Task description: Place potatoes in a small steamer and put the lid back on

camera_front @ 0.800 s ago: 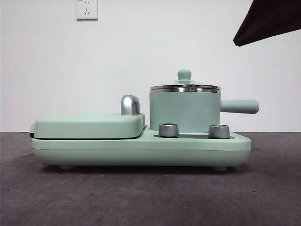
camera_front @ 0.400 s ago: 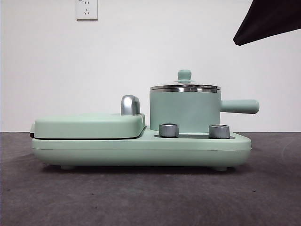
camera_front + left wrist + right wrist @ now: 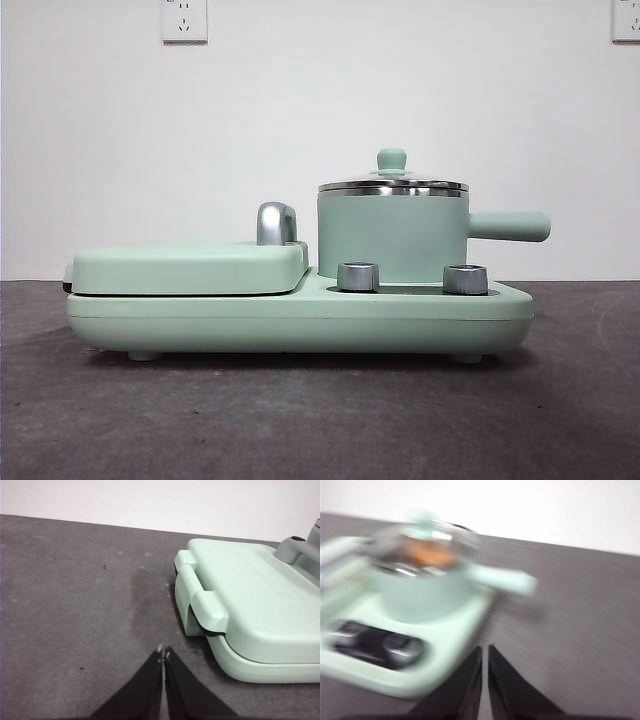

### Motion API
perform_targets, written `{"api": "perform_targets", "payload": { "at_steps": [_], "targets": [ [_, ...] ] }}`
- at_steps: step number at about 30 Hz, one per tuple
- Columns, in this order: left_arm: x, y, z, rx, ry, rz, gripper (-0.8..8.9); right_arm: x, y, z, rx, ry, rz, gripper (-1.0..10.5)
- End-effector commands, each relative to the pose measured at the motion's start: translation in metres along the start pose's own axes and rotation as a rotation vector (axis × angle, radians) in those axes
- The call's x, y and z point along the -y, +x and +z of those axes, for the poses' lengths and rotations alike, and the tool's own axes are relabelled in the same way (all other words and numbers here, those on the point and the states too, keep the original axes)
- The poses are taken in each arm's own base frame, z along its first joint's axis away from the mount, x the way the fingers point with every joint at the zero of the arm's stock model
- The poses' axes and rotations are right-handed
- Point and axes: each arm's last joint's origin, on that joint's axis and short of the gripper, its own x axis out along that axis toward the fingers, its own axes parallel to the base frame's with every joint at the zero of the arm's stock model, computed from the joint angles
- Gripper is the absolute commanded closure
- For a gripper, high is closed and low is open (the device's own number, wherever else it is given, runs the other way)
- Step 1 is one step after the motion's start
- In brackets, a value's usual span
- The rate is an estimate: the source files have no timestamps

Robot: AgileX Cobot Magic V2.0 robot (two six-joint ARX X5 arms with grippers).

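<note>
The potato (image 3: 431,553) shows orange through the glass lid (image 3: 393,184), which sits level on the small steamer (image 3: 392,238), itself standing on the green cooker base (image 3: 300,318). To my judgement the job is finished, so doing this step well means drawing away without knocking the handle. My right pincer (image 3: 485,652) is empty, jaws nearly together, near the steamer over the bench (image 3: 580,610). My left pincer (image 3: 163,654) waits pressed closed, holding nothing, beside the griddle cover (image 3: 250,600).
</note>
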Motion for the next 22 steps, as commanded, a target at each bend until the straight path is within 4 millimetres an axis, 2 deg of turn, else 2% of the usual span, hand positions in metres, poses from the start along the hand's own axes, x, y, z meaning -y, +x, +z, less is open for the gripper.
{"api": "perform_targets", "payload": {
  "at_steps": [1,4,8,22],
  "targets": [
    [-0.001,0.001,-0.004,-0.019,-0.003,0.002,8.07,0.009,-0.006,-0.027,0.093,0.031,-0.086,9.3],
    [-0.001,0.001,-0.004,-0.019,-0.003,0.002,8.07,0.013,-0.008,-0.044,0.127,0.032,-0.106,9.3],
    [-0.001,0.001,-0.004,-0.019,-0.002,0.002,8.07,0.014,-0.004,-0.057,0.121,0.033,-0.112,9.3],
    [-0.001,0.001,-0.004,-0.018,-0.002,0.002,8.07,0.014,-0.004,-0.057,0.125,0.036,-0.114,9.3]
  ]
}}
